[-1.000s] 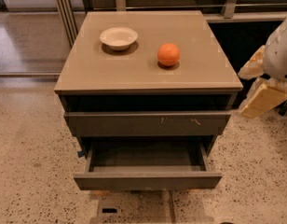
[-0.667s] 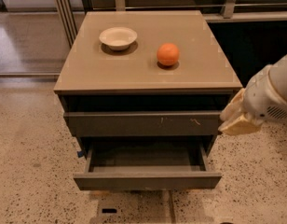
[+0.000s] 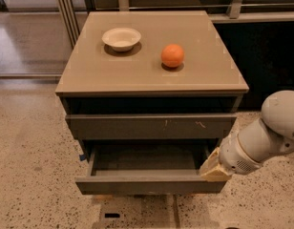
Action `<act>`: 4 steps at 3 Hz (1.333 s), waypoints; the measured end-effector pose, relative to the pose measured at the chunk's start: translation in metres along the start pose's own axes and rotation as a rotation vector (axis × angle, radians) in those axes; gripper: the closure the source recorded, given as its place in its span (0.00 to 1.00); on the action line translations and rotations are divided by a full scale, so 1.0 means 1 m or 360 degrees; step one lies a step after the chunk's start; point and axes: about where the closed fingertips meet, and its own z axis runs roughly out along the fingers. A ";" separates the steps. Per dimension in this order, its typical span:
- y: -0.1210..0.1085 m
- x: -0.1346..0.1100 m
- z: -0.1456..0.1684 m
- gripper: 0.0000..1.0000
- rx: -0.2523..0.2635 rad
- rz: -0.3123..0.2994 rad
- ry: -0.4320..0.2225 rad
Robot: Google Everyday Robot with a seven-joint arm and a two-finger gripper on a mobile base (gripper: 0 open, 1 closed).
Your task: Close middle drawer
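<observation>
The middle drawer (image 3: 149,185) is pulled well out of the cabinet, its plain dark grey-brown front panel facing me and its inside empty. Above it, the like drawer with small pale scratches (image 3: 152,126) stands out only a little. My gripper (image 3: 214,168), a tan piece at the end of the white arm (image 3: 266,137), is at the right front corner of the middle drawer, against or just beside its right side wall.
A white bowl (image 3: 121,38) and an orange (image 3: 172,55) sit on the cabinet top (image 3: 89,75). Speckled floor lies all around. A dark panel and a rail run behind the cabinet at the right, metal poles at the back left.
My arm has come down and leftward from beside the cabinet's upper right to the middle drawer's right front corner. The drawers have not moved.
</observation>
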 end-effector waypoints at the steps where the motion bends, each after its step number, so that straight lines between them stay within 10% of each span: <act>1: 0.001 0.005 0.011 1.00 -0.0037 0.0012 -0.0006; 2: -0.003 0.018 0.025 1.00 -0.0002 -0.0029 0.0017; 4: -0.029 0.111 0.148 1.00 -0.0020 -0.0190 0.0042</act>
